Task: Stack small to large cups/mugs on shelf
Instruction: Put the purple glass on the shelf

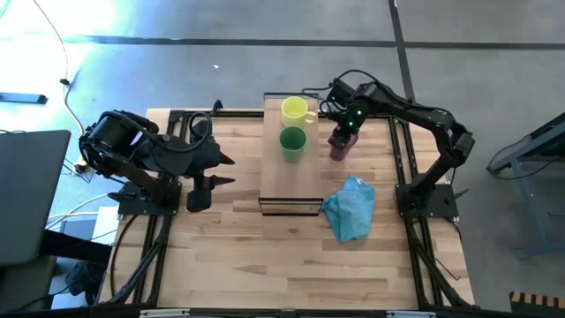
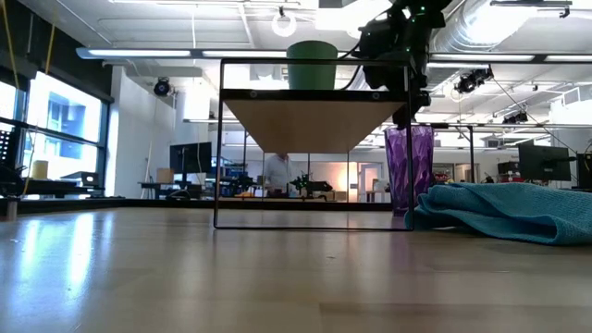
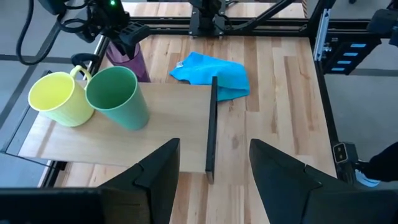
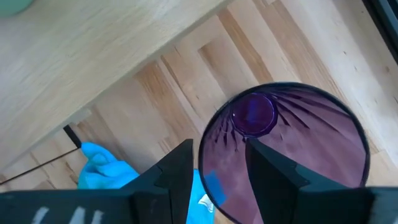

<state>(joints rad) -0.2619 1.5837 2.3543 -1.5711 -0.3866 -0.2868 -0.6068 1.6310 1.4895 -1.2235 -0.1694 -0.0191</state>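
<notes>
One purple tumbler (image 4: pixel 286 155) upright, mouth up, beside shelf (image 1: pixel 291 172) | right gripper (image 4: pixel 217 171) straddles its rim, parted

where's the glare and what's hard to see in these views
High view: bright glare washes the floor at upper left. Low view: window light sheens the tabletop, and the purple tumbler shows translucent. Right wrist view: the right pincer straddles the tumbler's rim.

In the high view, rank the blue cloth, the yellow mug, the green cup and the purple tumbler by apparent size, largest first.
1. Blue cloth, clearly the largest.
2. Yellow mug and green cup: near-equal rims, so no ranking between them.
3. Purple tumbler: shows least, but the right gripper above covers part of it, so this place is unsure.
</notes>
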